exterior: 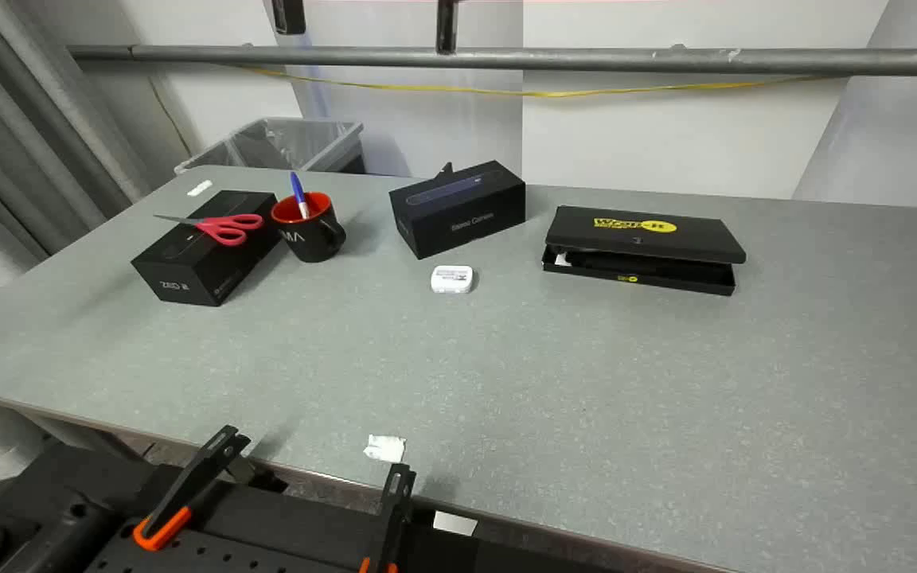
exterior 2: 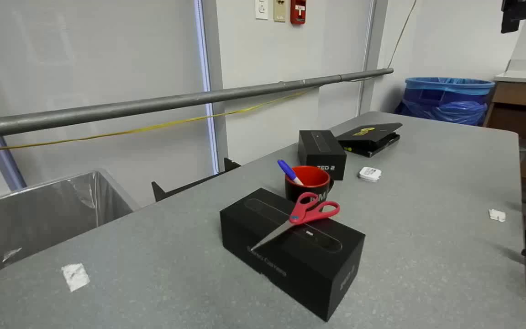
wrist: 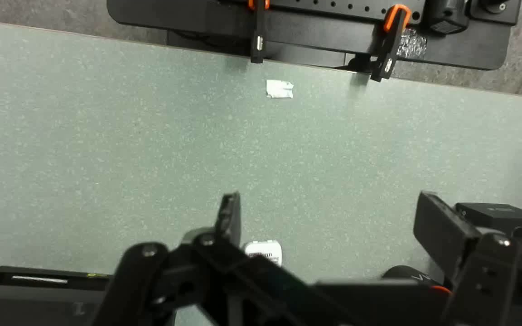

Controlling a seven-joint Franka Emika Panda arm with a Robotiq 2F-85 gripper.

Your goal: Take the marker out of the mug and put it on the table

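1. In an exterior view the marker (exterior: 299, 195), blue end up, stands tilted in the mug (exterior: 310, 240), its top leaning between 11 and 12 o'clock.
2. The mug stands upright on the table (exterior: 586, 382).
3. In the wrist view the fingers (wrist: 442, 224) are spread wide apart above the table and grip nothing.
4. From the middle of the wrist view, the mug shows toward 4 o'clock, partly hidden.
5. In an exterior view, red-handled scissors (exterior: 210, 226) lie on a black box (exterior: 202, 261), just beside the mug at 9 o'clock.
6. From the mug there, another black box (exterior: 462, 208) sits toward 3 o'clock, a white case (exterior: 452, 278) toward 4; farther toward 3, a black case (exterior: 657, 239) has its lid partly raised.
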